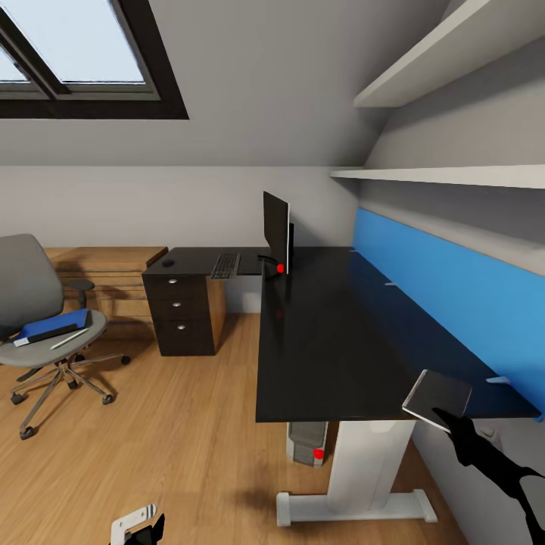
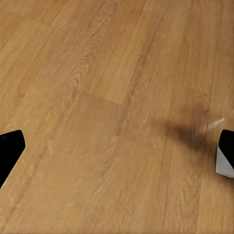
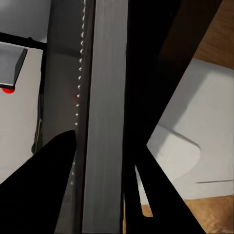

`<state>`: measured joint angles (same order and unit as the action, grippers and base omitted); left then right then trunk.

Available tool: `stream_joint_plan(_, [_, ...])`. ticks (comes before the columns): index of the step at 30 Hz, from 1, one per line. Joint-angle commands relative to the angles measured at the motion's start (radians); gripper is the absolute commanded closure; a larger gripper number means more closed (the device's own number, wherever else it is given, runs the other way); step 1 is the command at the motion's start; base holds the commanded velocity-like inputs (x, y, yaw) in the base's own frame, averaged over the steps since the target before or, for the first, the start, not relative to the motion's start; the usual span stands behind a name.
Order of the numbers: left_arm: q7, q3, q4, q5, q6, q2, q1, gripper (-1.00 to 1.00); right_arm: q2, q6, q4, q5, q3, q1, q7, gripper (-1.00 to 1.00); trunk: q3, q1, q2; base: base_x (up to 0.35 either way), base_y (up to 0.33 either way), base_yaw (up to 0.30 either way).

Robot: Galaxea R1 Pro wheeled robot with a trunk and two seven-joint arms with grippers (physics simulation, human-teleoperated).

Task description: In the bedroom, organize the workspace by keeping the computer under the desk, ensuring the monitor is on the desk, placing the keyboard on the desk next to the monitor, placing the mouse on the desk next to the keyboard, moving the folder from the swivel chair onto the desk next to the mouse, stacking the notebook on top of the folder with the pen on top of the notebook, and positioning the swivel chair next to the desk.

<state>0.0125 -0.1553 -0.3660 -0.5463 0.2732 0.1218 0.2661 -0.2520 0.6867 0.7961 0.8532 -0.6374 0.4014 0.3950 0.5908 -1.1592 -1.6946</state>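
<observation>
The notebook (image 1: 437, 396), dark with a wire spiral (image 3: 80, 73), hangs tilted over the desk's (image 1: 333, 341) near right corner, and my right gripper (image 1: 444, 415) is shut on its edge. In the right wrist view the cover (image 3: 105, 112) fills the gap between the fingers (image 3: 46, 185). The monitor (image 1: 276, 231) stands at the desk's inner corner, with the keyboard (image 1: 225, 265) and the mouse (image 1: 168, 263) to its left. The swivel chair (image 1: 34, 318) stands apart at the left, carrying the blue folder (image 1: 47, 326) and the pen (image 1: 70, 338). The computer (image 1: 306, 443) sits under the desk. My left gripper (image 1: 140, 526) hangs open over the floor.
A drawer unit (image 1: 182, 314) with silver knobs closes the desk's left end, and a light wooden dresser (image 1: 113, 280) stands behind it. A blue wall panel (image 1: 446, 288) and shelves (image 1: 454, 174) line the right wall. A white desk leg (image 1: 371, 473) stands near me on the wooden floor (image 2: 117, 117).
</observation>
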Motion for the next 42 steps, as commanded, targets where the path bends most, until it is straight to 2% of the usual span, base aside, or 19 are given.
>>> stream_joint_plan(1, [0.001, -0.007, 0.001, -0.011, 0.004, 0.001, 0.001, -1.00, 0.000, 0.002, -0.001, -0.025, -0.003, 0.001, -0.001, 1.00, 0.001, 0.000, 0.000, 0.000, 0.000, 0.000])
stream_joint_plan(23, [0.001, -0.007, 0.001, -0.011, 0.004, -0.001, 0.001, -1.00, 0.000, 0.002, -0.001, -0.025, -0.003, 0.001, -0.001, 1.00, 0.001, 0.000, 0.000, 0.000, 0.000, 0.000])
stream_joint_plan(42, [0.001, -0.007, 0.001, -0.011, 0.004, -0.001, 0.001, -1.00, 0.000, 0.002, -0.001, -0.025, -0.002, 0.001, -0.001, 1.00, -0.058, 0.073, 0.133, 0.000, 0.000, 0.000])
